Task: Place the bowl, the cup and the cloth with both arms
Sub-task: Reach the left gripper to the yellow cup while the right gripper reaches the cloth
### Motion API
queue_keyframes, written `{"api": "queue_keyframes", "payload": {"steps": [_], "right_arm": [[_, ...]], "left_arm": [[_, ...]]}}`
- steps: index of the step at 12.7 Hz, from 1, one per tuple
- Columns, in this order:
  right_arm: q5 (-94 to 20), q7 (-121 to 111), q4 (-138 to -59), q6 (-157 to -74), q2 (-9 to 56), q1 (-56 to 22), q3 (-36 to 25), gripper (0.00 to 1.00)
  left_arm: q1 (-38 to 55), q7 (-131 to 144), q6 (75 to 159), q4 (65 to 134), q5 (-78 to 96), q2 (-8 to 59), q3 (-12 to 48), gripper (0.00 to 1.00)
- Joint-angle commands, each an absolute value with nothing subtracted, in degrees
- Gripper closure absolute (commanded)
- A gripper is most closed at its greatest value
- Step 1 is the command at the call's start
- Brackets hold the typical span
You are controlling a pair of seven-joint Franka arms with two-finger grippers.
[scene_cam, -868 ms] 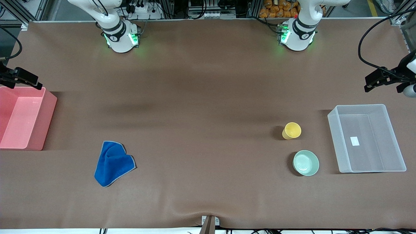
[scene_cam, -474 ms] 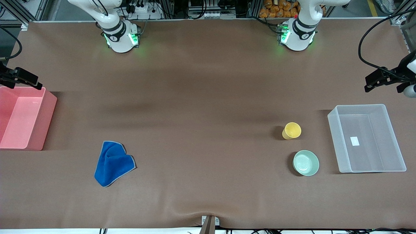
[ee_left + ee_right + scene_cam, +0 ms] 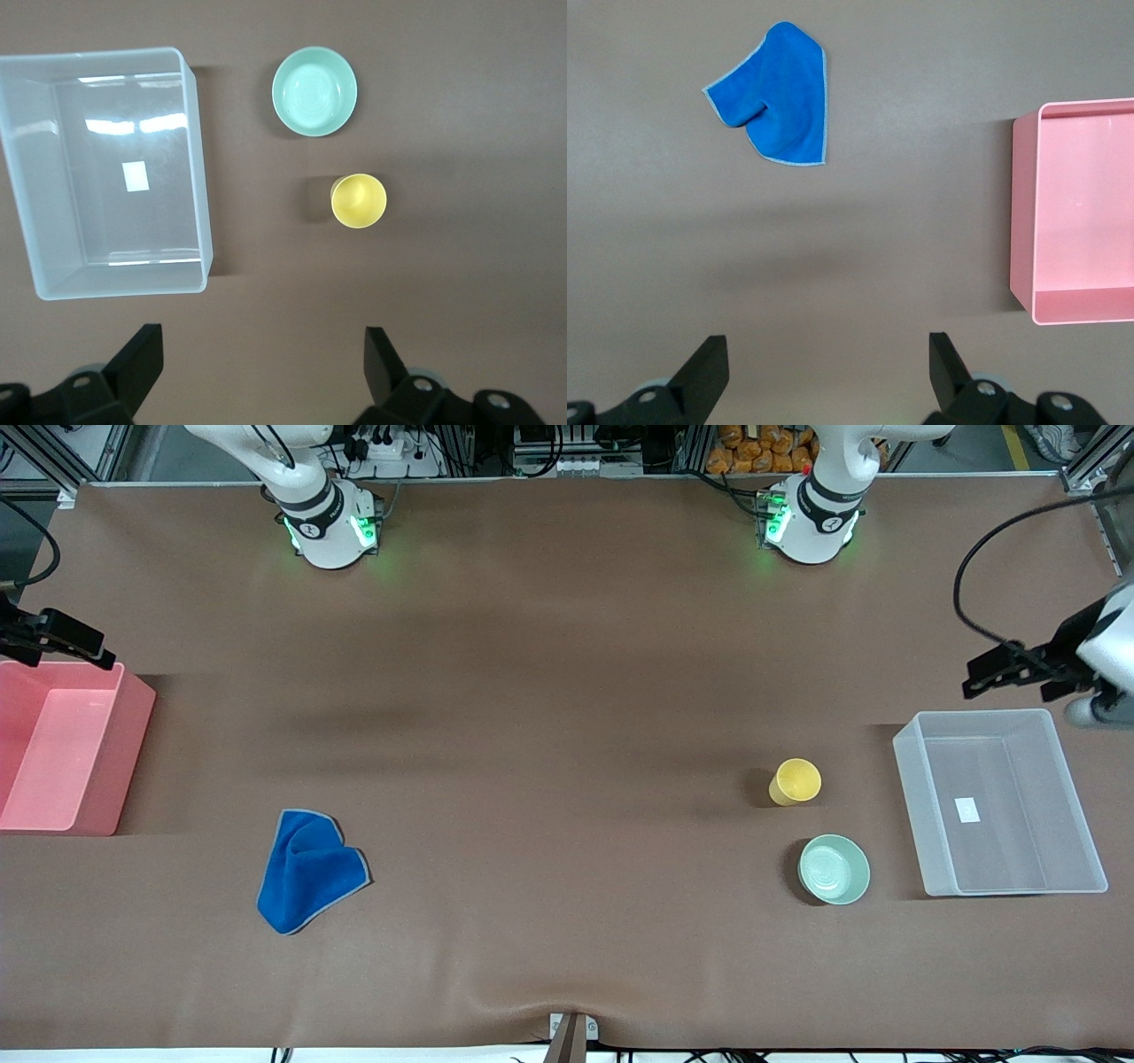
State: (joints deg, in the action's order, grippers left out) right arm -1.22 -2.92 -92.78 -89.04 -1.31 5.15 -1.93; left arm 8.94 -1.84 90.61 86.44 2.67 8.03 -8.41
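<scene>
**Both arms high, nothing picked up yet**

While all 3 items lie untouched on the table (image 3: 567, 646), the task looks to be at its opening reach. At the right arm's end sits the pink bin (image 3: 62, 748), and the right gripper (image 3: 55, 640) hangs above its farther edge with fingers spread wide and empty. Nearer the front camera, the cloth (image 3: 308, 871) lies crumpled and well apart from that bin. Toward the left arm's end, the cup (image 3: 796, 781) stands upright, with the bowl (image 3: 834, 869) just beside it and nearer the camera. Next comes the clear bin (image 3: 999, 802), close to both. Over its farther edge hangs the left gripper (image 3: 1010, 673), also spread and empty.

Each arm likely needs to descend onto its nearest item; the cloth calls for a pinch at a raised fold.
</scene>
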Motion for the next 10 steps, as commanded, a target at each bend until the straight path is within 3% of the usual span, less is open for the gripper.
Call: {"api": "queue_keyframes", "payload": {"steps": [1, 5, 10], "right_arm": [[-0.97, -3.25, -92.64, -89.03, -1.32, 5.98, -1.41, 0.0], [-0.97, -3.25, -92.64, -88.95, -1.32, 6.06, -1.32, 0.0], [-0.97, -3.16, -92.64, -88.42, 1.66, 9.83, -1.41, 0.0]], "left_arm": [[9.58, -2.02, 95.68, 89.18, 3.96, 11.33, -8.17, 0.0], [9.41, 0.26, 110.89, 101.93, 3.96, 11.86, -6.95, 0.0], [9.67, 6.23, 124.43, 112.13, 3.96, 11.95, -3.52, 0.0]]}}
